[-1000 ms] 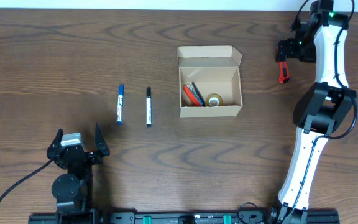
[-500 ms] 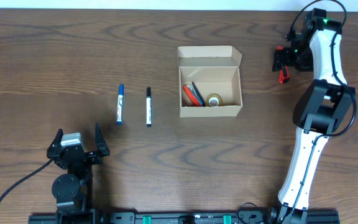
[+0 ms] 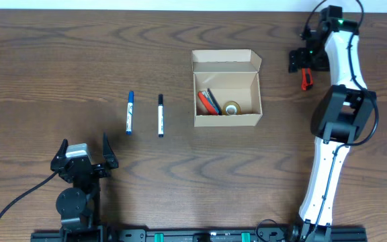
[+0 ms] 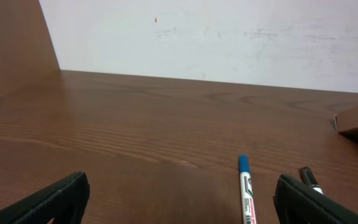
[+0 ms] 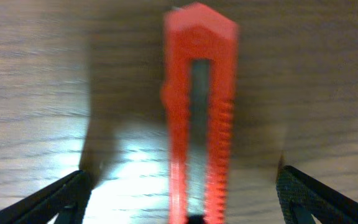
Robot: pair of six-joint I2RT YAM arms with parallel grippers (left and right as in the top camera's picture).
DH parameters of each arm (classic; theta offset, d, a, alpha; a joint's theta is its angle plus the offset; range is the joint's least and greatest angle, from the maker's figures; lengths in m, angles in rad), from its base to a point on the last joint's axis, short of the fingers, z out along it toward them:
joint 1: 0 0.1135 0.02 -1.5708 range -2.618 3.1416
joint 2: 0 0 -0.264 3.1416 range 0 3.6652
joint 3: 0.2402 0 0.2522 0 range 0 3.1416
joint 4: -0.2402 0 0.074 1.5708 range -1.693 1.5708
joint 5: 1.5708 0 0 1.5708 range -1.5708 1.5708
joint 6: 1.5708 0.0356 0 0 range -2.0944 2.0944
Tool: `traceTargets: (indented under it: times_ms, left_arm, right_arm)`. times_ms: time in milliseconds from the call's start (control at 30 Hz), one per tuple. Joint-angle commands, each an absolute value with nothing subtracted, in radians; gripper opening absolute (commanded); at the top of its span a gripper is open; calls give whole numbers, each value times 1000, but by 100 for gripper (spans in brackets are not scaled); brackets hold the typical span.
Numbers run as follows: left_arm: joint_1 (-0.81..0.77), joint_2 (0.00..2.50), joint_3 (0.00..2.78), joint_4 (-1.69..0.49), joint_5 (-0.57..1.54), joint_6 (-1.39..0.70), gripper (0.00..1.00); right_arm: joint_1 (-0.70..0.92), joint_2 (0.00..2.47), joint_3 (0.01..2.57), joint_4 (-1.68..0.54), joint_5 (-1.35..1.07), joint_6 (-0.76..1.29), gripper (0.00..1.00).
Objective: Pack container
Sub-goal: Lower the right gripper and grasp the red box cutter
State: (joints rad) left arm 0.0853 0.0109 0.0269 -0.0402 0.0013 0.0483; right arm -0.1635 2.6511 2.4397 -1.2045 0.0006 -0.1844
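Table (image 3: 79, 54): container (image 3: 226, 119), markers (image 3: 130, 112), likely cutter (image 3: 306, 78)

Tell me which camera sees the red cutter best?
The right wrist view: the red cutter fills the picture, close up though blurry, lying on the table. The overhead view shows it only as a tiny red bit at the tip of the right arm. The left wrist view doesn't show it at all.

Overhead looks straight down on the table (image 3: 46, 67); left wrist low across it; right wrist close above.
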Motion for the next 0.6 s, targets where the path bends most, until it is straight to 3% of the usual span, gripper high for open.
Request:
traceTargets:
  times_ms: [0, 200, 367, 567]
  left_arm:
    - [91, 4, 5, -76, -3, 38, 95]
    - [91, 4, 5, -76, -3, 38, 95]
    - [91, 4, 5, -76, -3, 38, 95]
    - [91, 4, 5, -76, -3, 38, 95]
  right_arm:
    - [-137, 2653, 2431, -1198, 54, -192, 91]
    - [-139, 2653, 2431, -1208, 75, -192, 88]
    - [-139, 2653, 2425, -1212, 74, -191, 53]
    - [-139, 2653, 2425, -1212, 71, -187, 18]
